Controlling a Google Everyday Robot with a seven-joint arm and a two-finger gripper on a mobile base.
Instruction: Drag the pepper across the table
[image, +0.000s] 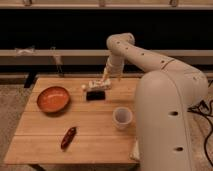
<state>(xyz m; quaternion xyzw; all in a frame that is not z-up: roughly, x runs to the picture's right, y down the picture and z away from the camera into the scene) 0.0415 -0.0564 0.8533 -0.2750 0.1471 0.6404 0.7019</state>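
- Plainly, the task is at its reach step, by my reading: the gripper (106, 75) hangs over the far side of the worktop (100, 142), well apart from the pepper (68, 137).
- The gripper is partly open.
- The pepper lies flat near the front edge, left of centre, in front of the bowl (53, 98) and left of the cup (122, 117).
- Its long axis runs diagonally, near-left to far-right; the far-right end looks slimmer, though that is unsure.
- Next, the gripper needs to come forward and left, past the cup, and lower onto the pepper.
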